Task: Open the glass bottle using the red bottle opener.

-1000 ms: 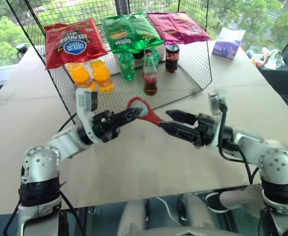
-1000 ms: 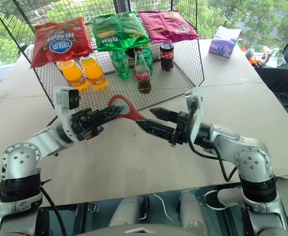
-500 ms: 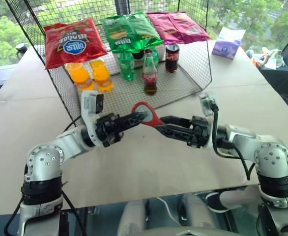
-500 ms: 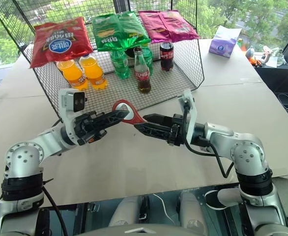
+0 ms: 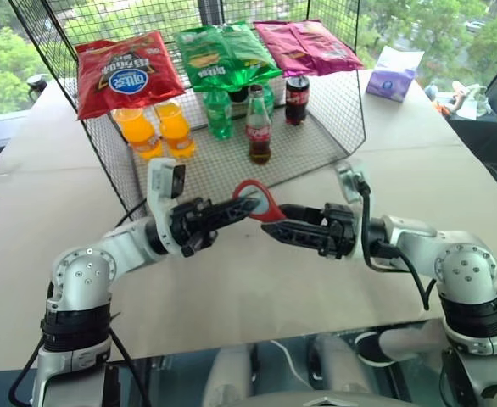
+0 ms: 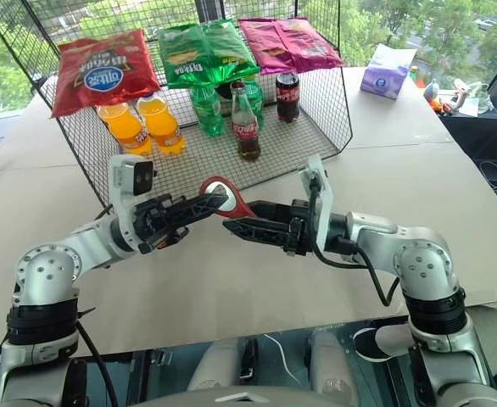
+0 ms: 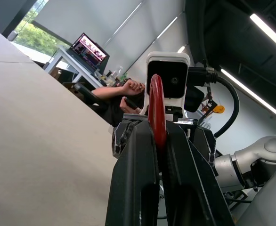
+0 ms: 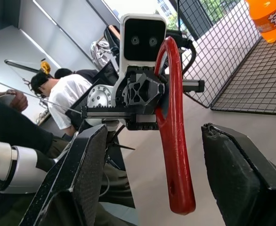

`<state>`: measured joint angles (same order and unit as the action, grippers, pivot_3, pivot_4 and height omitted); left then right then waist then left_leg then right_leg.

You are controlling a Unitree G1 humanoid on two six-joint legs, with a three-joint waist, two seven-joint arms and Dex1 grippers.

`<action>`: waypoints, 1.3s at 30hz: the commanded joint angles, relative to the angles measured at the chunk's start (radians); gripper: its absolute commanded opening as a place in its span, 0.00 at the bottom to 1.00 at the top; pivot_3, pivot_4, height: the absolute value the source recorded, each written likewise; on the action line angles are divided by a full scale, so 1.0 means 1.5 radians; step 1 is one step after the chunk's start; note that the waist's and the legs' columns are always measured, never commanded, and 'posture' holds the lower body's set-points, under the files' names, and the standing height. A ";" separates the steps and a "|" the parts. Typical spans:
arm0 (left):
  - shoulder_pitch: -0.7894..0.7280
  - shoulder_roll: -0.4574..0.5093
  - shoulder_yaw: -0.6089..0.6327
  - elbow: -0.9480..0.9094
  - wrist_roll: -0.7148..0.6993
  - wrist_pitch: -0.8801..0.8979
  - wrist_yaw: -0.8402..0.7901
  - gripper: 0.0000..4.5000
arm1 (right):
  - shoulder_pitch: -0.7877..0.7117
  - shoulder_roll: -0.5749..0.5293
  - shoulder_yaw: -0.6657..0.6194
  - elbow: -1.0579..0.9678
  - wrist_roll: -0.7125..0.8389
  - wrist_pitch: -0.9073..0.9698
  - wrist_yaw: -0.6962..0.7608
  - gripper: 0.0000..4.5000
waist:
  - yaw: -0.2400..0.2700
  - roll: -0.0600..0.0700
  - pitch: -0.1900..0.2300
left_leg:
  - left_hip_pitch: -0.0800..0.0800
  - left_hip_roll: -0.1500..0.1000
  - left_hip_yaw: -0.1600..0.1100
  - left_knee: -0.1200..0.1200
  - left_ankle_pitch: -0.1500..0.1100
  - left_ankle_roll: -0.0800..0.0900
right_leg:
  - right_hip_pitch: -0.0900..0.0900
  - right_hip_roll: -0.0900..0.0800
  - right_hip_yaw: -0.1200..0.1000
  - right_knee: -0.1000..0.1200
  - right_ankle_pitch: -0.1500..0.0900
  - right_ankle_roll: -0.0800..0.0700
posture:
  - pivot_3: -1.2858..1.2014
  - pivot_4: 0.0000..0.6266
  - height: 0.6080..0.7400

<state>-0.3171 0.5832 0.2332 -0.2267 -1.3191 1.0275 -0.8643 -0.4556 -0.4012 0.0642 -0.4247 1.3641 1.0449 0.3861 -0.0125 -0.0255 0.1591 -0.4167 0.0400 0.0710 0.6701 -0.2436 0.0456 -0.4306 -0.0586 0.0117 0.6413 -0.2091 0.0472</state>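
We see the left gripper clenched on the rounded loop end of the flat red bottle opener, held in the air above the pale matte table. The right gripper has its ribbed black fingers spread on either side of the opener's tapered handle, not touching it. The glass bottle, narrow-necked and dark-filled, stands upright on the wire mesh rack beyond both grippers.
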 commanded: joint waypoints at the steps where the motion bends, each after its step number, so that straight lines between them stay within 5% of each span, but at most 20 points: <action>1: 0.000 0.000 0.004 -0.029 -0.005 -0.010 -0.005 0.00 | -0.016 0.000 -0.002 -0.008 0.024 0.008 0.011 0.72 | 0.000 0.000 0.000 | 0.000 0.000 0.000 0.000 0.000 0.000 | 0.000 0.000 0.000 0.000 0.000 0.000 | 0.52 0.24 1.00; 15: 0.008 0.015 0.000 -0.040 -0.002 -0.006 -0.020 0.00 | -0.021 -0.001 -0.001 -0.007 0.025 0.024 0.017 0.72 | 0.000 0.000 0.000 | 0.000 0.000 0.000 0.000 0.000 0.000 | 0.000 0.000 0.000 0.000 0.000 0.000 | 0.52 0.24 1.00; 18: 0.005 0.019 -0.002 -0.038 -0.001 -0.005 -0.024 0.00 | -0.021 0.000 -0.001 -0.006 0.025 0.027 0.017 0.53 | 0.000 0.000 0.000 | 0.000 0.000 0.000 0.000 0.000 0.000 | 0.000 0.000 0.000 0.000 0.000 0.000 | 0.52 0.24 1.00; 23: 0.002 0.027 -0.006 -0.036 0.004 -0.004 -0.034 0.00 | -0.021 0.001 0.000 -0.006 0.025 0.030 0.018 0.01 | 0.000 0.000 0.000 | 0.000 0.000 0.000 -0.001 0.000 0.000 | 0.000 0.000 0.000 -0.001 0.000 0.000 | 0.52 0.24 1.00; 39: 0.001 0.039 0.001 -0.036 0.005 0.002 -0.064 0.00 | -0.015 -0.007 0.007 -0.011 -0.009 0.025 0.032 0.01 | 0.000 0.000 0.001 | -0.001 0.001 0.000 -0.001 0.000 0.000 | 0.000 -0.001 0.000 -0.002 0.000 0.000 | 0.52 0.24 1.00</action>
<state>-0.3081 0.6234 0.2240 -0.2555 -1.2999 1.0367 -0.9347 -0.4672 -0.4051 0.0756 -0.4135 1.3531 1.0897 0.4226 -0.0126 -0.0256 0.1598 -0.4178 0.0410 0.0709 0.6683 -0.2437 0.0456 -0.4312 -0.0597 0.0110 0.6387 -0.2092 0.0472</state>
